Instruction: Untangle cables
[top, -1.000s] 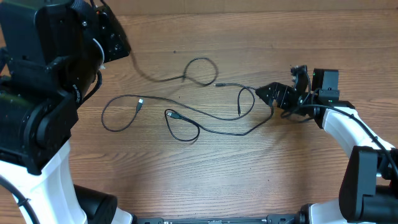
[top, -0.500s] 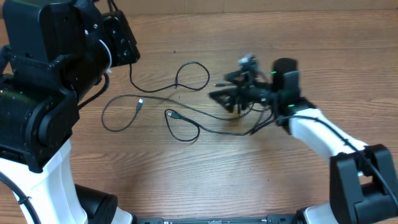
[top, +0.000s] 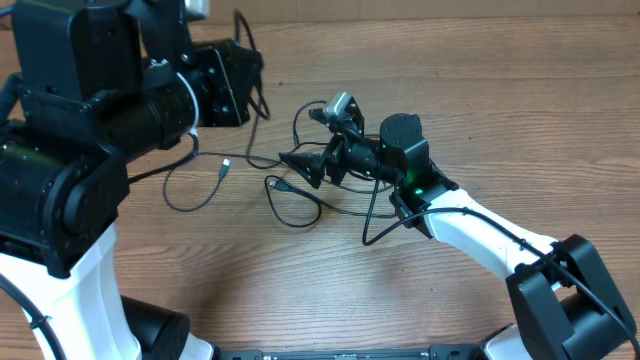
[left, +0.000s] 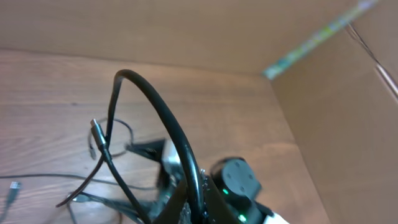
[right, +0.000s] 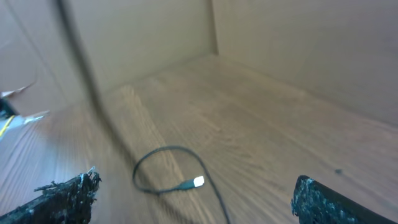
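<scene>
Swung right claw (top: 305, 140) in from the desk's (top: 480, 90) right edge to mid-tangle over the last second; hauled left claw (top: 250, 78) rightward with a held strand (left: 155, 106) in tow. Left claw clamped tight on that strand, arching up from the grip. Right claw spread wide, nothing between the pads. Rest of the cables (top: 290, 200) flat on the desk: thin, black, limp cords in loose loops, small silver-tipped plug (right: 194, 182) at one end. Lying just left of and below the right claw's tips, long axis running left-right, crossings near that claw. Right arm nearer the crossings; left anchoring the upper end. Reckon next move hinges on that: right claw staying raised while the left brings the held strand to it. Matte wood grain, probably little snagging; slick round cord, likely to slip from a shallow pinch.
</scene>
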